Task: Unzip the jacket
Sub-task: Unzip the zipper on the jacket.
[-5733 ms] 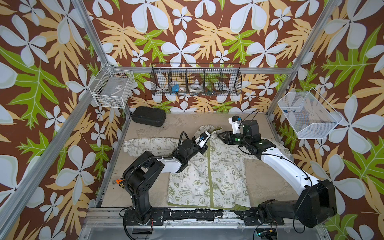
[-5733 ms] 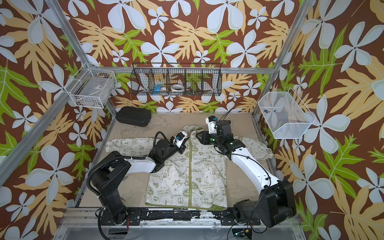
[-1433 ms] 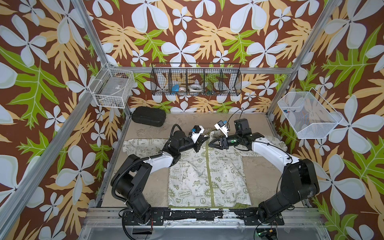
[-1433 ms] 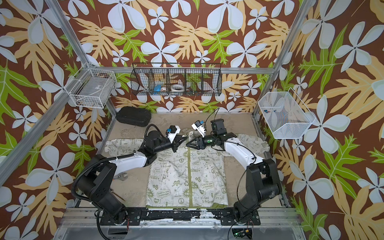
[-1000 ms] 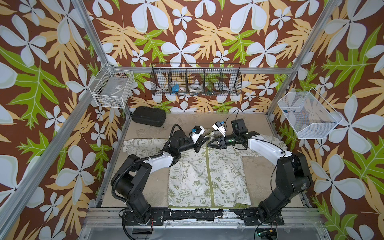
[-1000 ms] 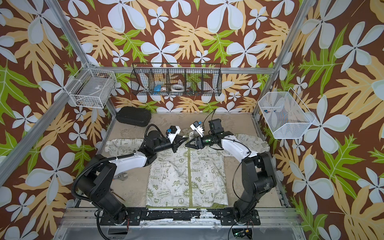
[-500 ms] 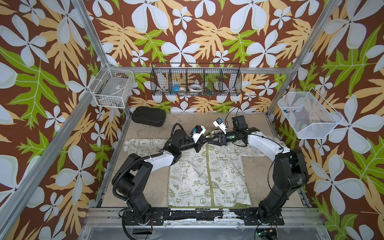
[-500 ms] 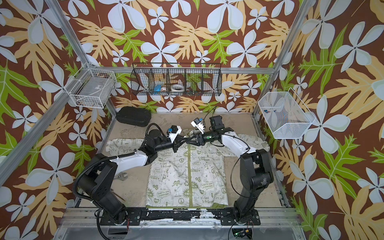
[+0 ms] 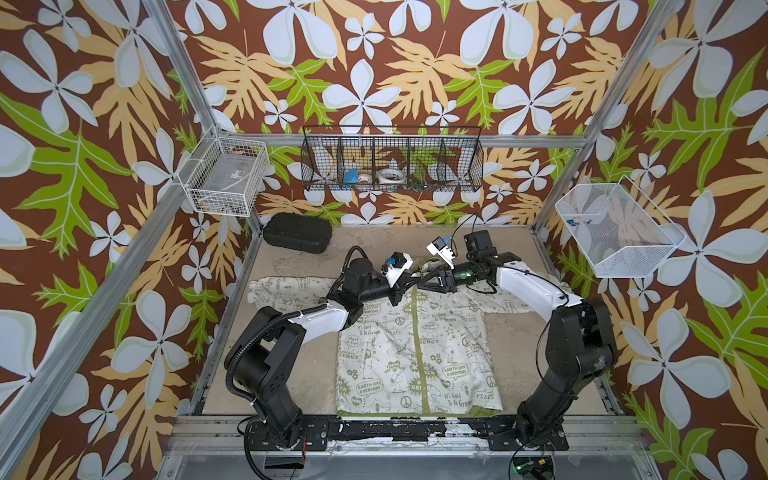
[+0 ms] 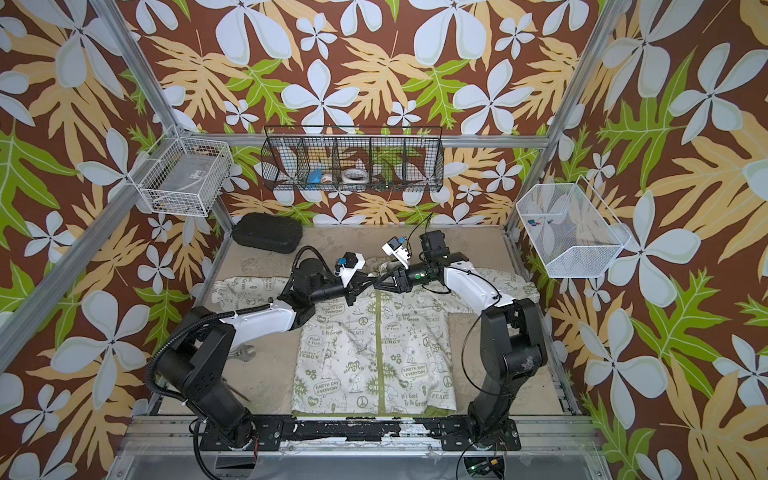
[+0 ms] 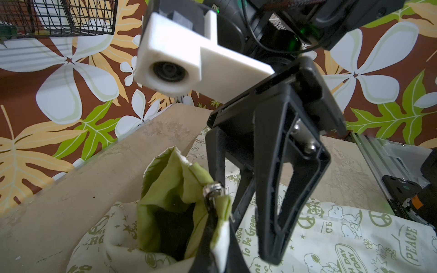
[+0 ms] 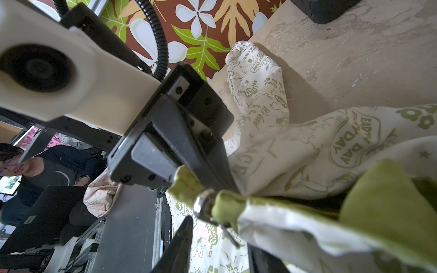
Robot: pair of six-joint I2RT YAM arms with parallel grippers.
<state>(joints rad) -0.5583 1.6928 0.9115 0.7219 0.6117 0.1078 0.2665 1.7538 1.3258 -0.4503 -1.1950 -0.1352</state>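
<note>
— Since a moment ago our black right gripper [image 9: 423, 286] has edged in toward our black left gripper [image 9: 401, 291], hasn't it?
— Yes; we see its jaws apart, straddling the small silver metal zipper pull [image 12: 204, 208].
— And the left gripper?
— Clenched on the olive-green collar [image 11: 171, 184]. Our small cream-white hooded jacket with green cartoon prints [image 9: 419, 353] lies flat on the beige bench [image 9: 519, 353], hem at its front edge.

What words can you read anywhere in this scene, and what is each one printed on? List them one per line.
"EARTH DAY EVERYDAY": jacket, front, near the hem.
"It's Good To Be Green": jacket front.
"Plant a Tree": jacket front.
"PEACE": jacket front, also clear in the left wrist view.
Mark on the grey box: too small to read.
</note>
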